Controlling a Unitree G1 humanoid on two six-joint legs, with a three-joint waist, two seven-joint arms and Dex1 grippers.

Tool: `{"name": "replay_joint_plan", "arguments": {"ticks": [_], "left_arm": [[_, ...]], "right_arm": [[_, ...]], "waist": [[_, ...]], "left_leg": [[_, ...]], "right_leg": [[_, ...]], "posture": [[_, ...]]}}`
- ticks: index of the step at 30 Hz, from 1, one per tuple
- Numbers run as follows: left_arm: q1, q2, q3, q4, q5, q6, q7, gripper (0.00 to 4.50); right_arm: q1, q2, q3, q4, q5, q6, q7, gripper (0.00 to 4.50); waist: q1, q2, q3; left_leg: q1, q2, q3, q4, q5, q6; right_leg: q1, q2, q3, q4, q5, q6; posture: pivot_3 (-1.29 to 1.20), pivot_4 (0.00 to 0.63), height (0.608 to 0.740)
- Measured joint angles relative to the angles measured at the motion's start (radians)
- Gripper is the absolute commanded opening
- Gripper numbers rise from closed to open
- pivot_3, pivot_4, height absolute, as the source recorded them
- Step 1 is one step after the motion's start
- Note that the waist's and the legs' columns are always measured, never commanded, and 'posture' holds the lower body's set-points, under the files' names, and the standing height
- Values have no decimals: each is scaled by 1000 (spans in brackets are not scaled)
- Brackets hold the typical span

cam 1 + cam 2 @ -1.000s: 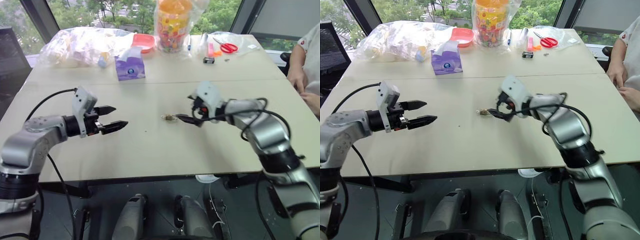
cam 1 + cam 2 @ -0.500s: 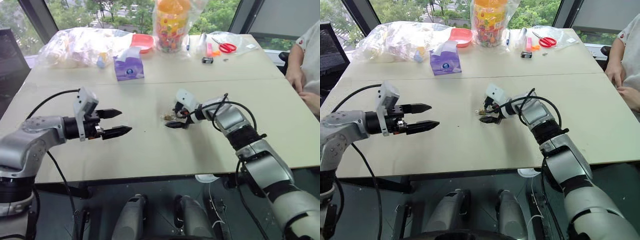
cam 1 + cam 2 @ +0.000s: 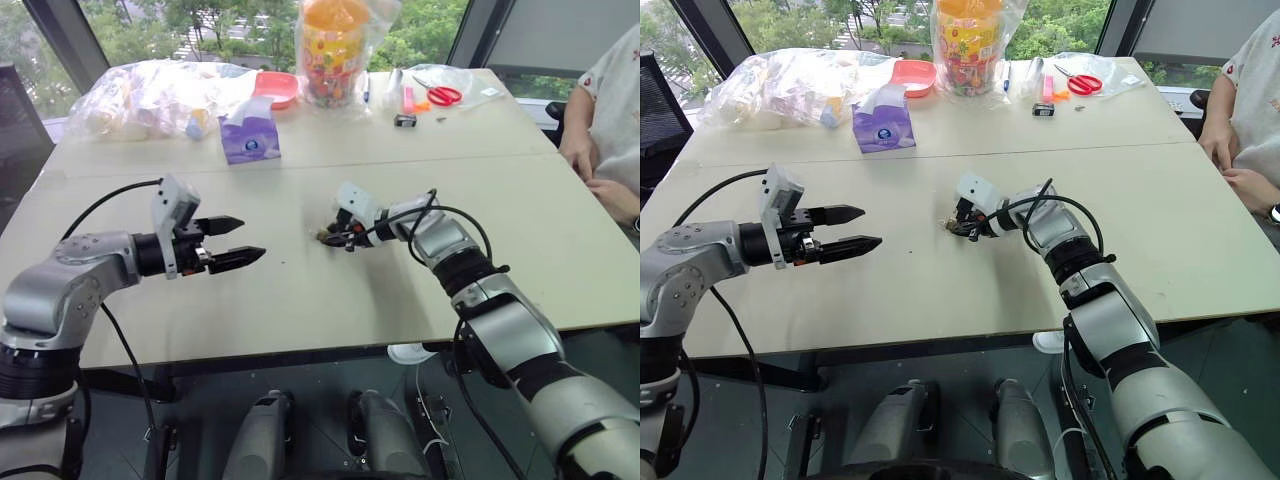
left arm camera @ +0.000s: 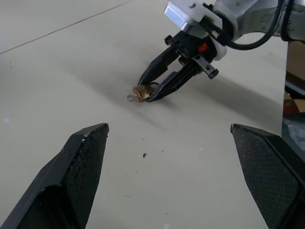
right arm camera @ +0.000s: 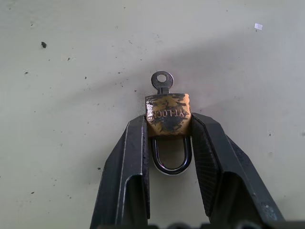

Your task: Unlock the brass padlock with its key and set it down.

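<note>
The brass padlock lies flat on the pale surface, near its middle, with the key standing out of the end of its body and the silvery shackle pointing back toward the right arm's wrist. The right tool is closed on the padlock: one black finger presses each side of the brass body, and the shackle loop sits in the gap between them. In the head views this tool reaches down and to the left, its tips at the surface where the small padlock rests.

The left tool hovers above the surface, well apart from the padlock on its left side, its two black fingers spread wide and holding nothing. It points toward the padlock and the right tool.

At the far edge of the surface stand a purple tissue box, a heap of clear plastic bags, a red dish, a tall bag of colourful sweets and red-handled scissors. A small black block lies just in front of the scissors. A person's hand rests on the right edge.
</note>
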Motion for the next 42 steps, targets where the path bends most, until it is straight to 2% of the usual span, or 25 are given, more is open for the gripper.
{"name": "replay_joint_plan", "arguments": {"ticks": [5,11,13,18,27,29,32,42], "left_arm": [[-70,-65,-8,114,-1,-11,-11,4291],[-247,-194,-8,320,-29,0,-52,4291],[-299,-222,-21,389,-22,-13,-75,3758],[-384,-278,-58,529,12,-48,-139,1711],[-455,-310,-75,628,62,-92,-206,1711],[-455,-311,-76,633,66,-98,-218,1198],[-455,-319,-75,633,64,-98,-239,107],[-456,-328,-78,630,82,-112,-248,47]], "right_arm": [[98,-61,-2,-202,-40,-126,-38,684],[218,-152,-77,-650,-58,-202,-108,684],[229,-168,-89,-719,-67,-196,-124,684],[251,-169,-99,-792,-86,-161,-157,684],[252,-166,-100,-847,-87,-119,-179,684],[253,-167,-100,-849,-87,-112,-182,684],[254,-167,-100,-850,-88,-105,-186,684],[258,-168,-101,-850,-92,-98,-188,684]], "waist": [[5,0,0],[6,-1,0],[7,-1,0],[5,-1,0],[7,-1,0],[7,-1,0],[8,-1,0],[8,-1,0]], "left_leg": [[-1,0,1,0,0,0],[-3,0,1,3,0,0],[-3,0,1,4,0,0],[-3,1,1,7,0,0],[-4,1,1,9,-1,2],[-4,1,1,9,-1,2],[-4,1,1,9,-1,2],[-5,1,1,10,-1,2]], "right_leg": [[-1,0,0,-1,1,3],[-1,0,1,1,1,3],[-1,0,0,1,1,3],[-1,1,1,2,1,3],[-1,0,1,2,1,2],[-1,0,1,2,1,2],[-1,0,1,2,1,2],[-1,0,1,2,1,2]], "posture": [[0,150,740],[0,150,740],[0,150,740],[0,150,740],[0,150,740],[0,150,740],[0,150,740],[0,150,740]]}}
